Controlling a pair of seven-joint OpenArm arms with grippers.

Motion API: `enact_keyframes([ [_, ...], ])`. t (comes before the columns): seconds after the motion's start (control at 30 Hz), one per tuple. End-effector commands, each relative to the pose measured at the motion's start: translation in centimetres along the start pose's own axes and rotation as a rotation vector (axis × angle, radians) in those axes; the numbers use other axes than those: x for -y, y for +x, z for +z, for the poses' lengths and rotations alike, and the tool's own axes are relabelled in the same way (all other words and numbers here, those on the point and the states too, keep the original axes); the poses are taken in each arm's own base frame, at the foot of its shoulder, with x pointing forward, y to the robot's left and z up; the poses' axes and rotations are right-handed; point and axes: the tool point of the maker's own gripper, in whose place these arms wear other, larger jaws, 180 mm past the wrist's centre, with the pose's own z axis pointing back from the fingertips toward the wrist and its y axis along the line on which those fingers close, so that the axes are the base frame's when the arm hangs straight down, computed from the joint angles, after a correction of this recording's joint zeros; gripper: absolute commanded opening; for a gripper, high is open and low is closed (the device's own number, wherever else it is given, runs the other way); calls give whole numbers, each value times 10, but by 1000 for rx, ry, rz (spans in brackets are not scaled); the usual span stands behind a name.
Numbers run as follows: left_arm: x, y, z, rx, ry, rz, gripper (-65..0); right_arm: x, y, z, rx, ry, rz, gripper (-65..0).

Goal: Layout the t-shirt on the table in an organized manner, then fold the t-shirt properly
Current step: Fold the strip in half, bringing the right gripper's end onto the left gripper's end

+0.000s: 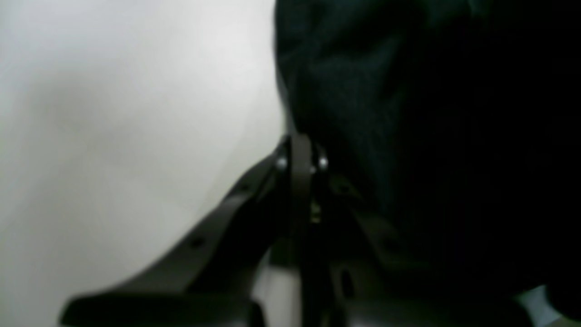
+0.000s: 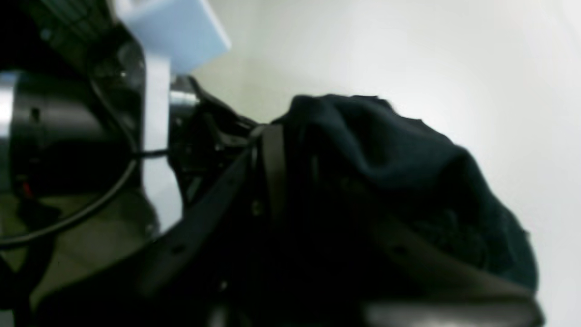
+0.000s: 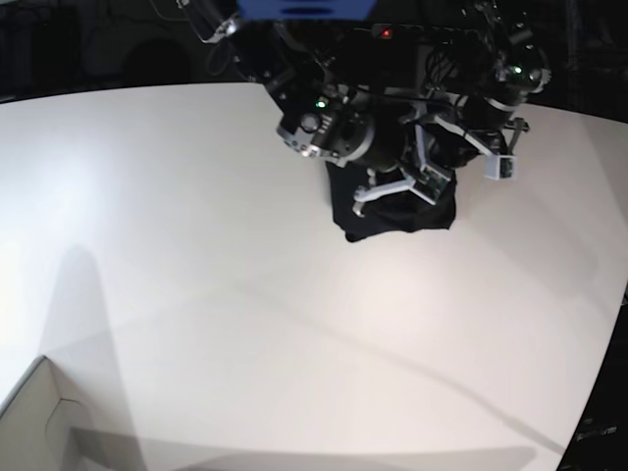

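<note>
The black t-shirt (image 3: 397, 211) is held up in a crumpled bunch over the far side of the white table (image 3: 245, 294), just under both arms. The left gripper (image 1: 302, 154) is pressing its jaws fully together, and a fold of the dark cloth is sitting right against them, but I cannot tell if it is really pinching the fabric. The right gripper (image 2: 272, 150) is buried in the bunched t-shirt; its jaws are nearly shut. A white box corner (image 3: 39, 422) is showing at the near left edge.
</note>
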Motion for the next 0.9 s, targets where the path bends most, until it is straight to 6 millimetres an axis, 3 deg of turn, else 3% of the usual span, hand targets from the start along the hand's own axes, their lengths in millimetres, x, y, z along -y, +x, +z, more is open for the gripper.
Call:
enact_keyframes([
  [0.0,1,3,2,5,-3,-15,-645,-4,22,-3,74,19,6,-545],
  [0.17,0,2,2,0,-1,-21,-644,-15,23,-10,90,54,22,-385],
  [0.3,-2,0,3,-3,4,-18,-618,-13,45,0,163,39,34,-313],
  [0.4,-2,-7,7,-18,6,-12,-525,-6,55,8,196,13,34,-294],
  [0.53,-2,-1,11,-2,10,-26,-422,23,62,32,244,-87,-17,-295],
  [0.7,-1,10,24,28,22,-61,-413,48,61,60,278,-190,-68,-292],
  [0.87,1,23,38,61,34,-100,-413,58,31,69,228,-243,-147,-291],
])
